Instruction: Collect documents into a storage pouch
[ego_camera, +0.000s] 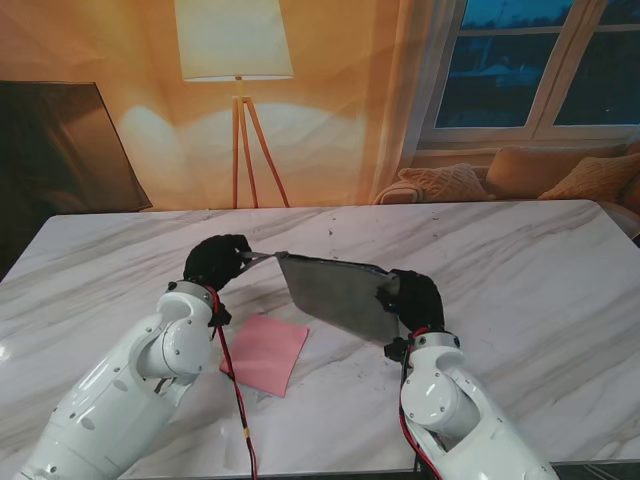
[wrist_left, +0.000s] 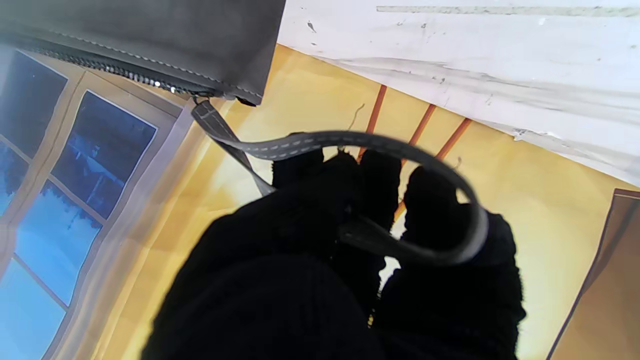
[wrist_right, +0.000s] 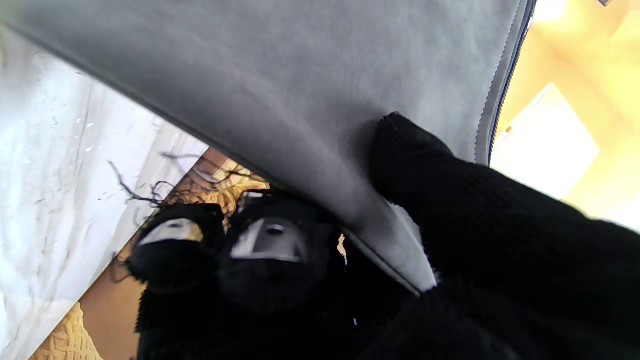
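A flat grey zippered pouch (ego_camera: 335, 292) hangs tilted above the middle of the marble table (ego_camera: 520, 270), held between both hands. My left hand (ego_camera: 216, 262) in its black glove is opening on the pouch's grey strap (wrist_left: 350, 142), which loops round the fingers (wrist_left: 435, 200). My right hand (ego_camera: 414, 299) is shut on the pouch's near right corner, thumb (wrist_right: 415, 150) pressed on the grey cloth (wrist_right: 280, 75) with the other fingers underneath. A pink document (ego_camera: 264, 352) lies flat on the table nearer to me, between the two arms.
A floor lamp (ego_camera: 236, 60) stands behind the table's far edge. A sofa with cushions (ego_camera: 520, 175) sits at the back right under a window. A red and black cable (ego_camera: 236, 390) runs along my left forearm.
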